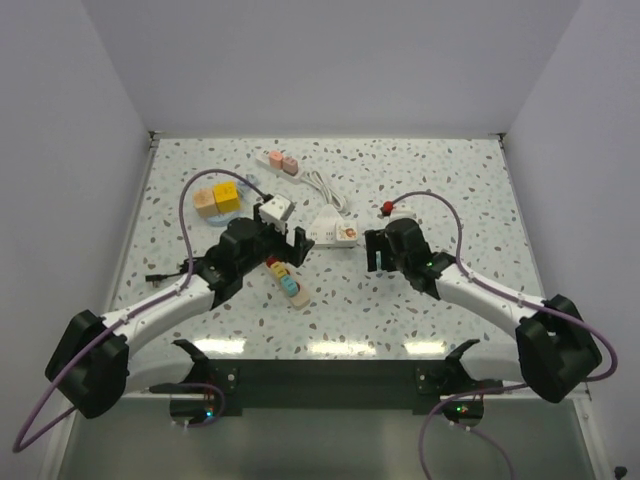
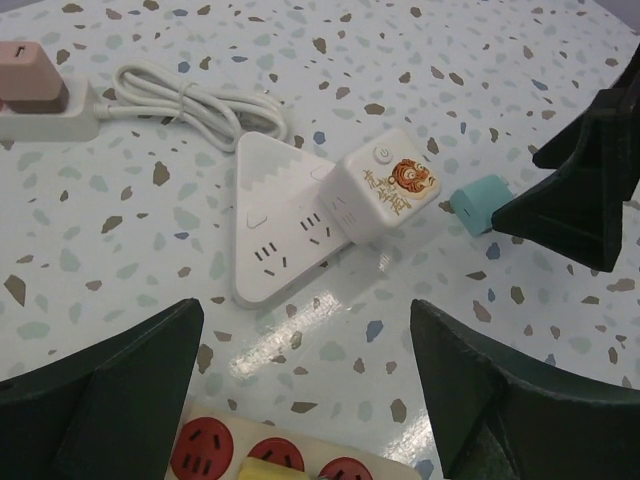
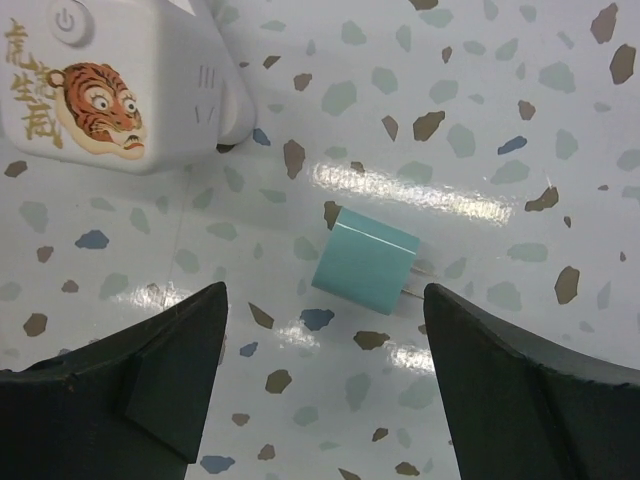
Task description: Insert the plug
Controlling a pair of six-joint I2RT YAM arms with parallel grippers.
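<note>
We hold the right gripper (image 3: 322, 300) spread wide and empty, low over the desk (image 3: 520, 120). The teal plug (image 3: 365, 260) lies flat just ahead, between the two fingers. Its prong axis runs across the opening, prongs toward the right finger, though they are faint and hard to make out. The tiger-marked cube socket (image 3: 100, 85) sits near, up and to the left. Our left gripper (image 2: 308, 315) is also open and empty, farther from the plug. From above, the plug is partly hidden
</note>
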